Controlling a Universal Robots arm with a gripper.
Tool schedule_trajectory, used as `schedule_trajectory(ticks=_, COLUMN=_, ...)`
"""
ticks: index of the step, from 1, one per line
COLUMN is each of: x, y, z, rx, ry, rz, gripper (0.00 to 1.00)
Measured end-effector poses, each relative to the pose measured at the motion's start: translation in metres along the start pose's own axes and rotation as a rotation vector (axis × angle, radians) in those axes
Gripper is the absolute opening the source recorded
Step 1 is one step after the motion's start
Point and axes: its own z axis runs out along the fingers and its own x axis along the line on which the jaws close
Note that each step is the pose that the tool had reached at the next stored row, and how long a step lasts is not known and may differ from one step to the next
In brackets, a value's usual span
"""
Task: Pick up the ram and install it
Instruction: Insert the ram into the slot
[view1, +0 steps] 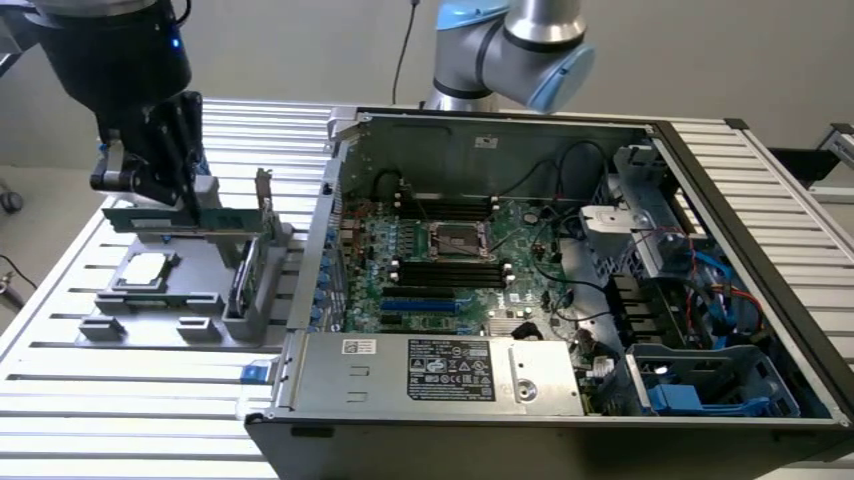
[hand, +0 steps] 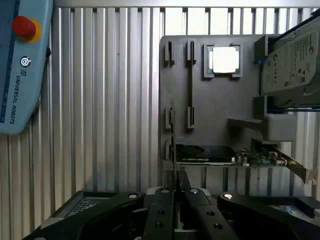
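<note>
Slatted metal table (view1: 80, 400), grey tray (hand: 215, 100) sitting beside the open PC (view1: 561, 250). Gripper (hand: 175, 189) is over the tray, jaws pinched narrow on the ram (hand: 173, 135), which shows edge-on between the fingers, well apart from the motherboard (view1: 454, 250).

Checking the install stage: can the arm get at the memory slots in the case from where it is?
Probably yes. The case lies open on top, and the black memory slots show bare, no cable across them. The gripper, ram between its fingers, hangs over the tray, outside the case wall.
</note>
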Motion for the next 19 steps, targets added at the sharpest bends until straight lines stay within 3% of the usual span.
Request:
schedule_trajectory(ticks=11, x=-0.001, y=-0.0443, z=-0.0483, rx=-0.0001, ry=0.0001, rz=0.000, gripper=0.14)
schedule_trajectory(ticks=15, x=-0.004, y=-0.0581, z=-0.0557, rx=-0.0001, ry=0.0001, rz=0.000, gripper=0.14)
schedule_trajectory(ticks=19, x=-0.008, y=-0.0712, z=-0.0568, rx=0.0000, ry=0.0000, rz=0.000, gripper=0.14)
